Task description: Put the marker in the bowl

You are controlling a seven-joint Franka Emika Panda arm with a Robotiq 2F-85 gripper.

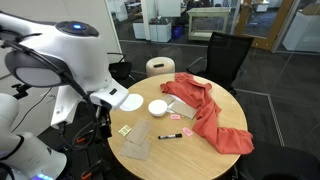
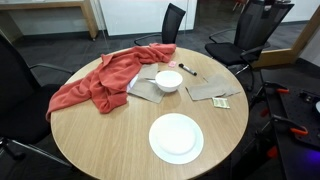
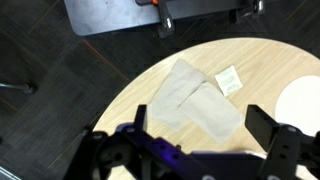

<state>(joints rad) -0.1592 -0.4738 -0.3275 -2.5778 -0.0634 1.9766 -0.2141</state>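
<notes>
The marker, a thin dark stick with a pale band, lies on the round wooden table beside the red cloth. It also shows in an exterior view, just behind the bowl. The small white bowl stands near the table's middle and looks empty. My gripper hangs open and empty over the table's edge, above the grey cloth and apart from marker and bowl. In the wrist view my gripper shows both fingers spread wide. The marker is out of the wrist view, and the bowl shows only partly.
A flat white plate lies near the gripper. A red cloth drapes over one side of the table. Grey cloth and a small yellow packet lie below the gripper. Office chairs ring the table.
</notes>
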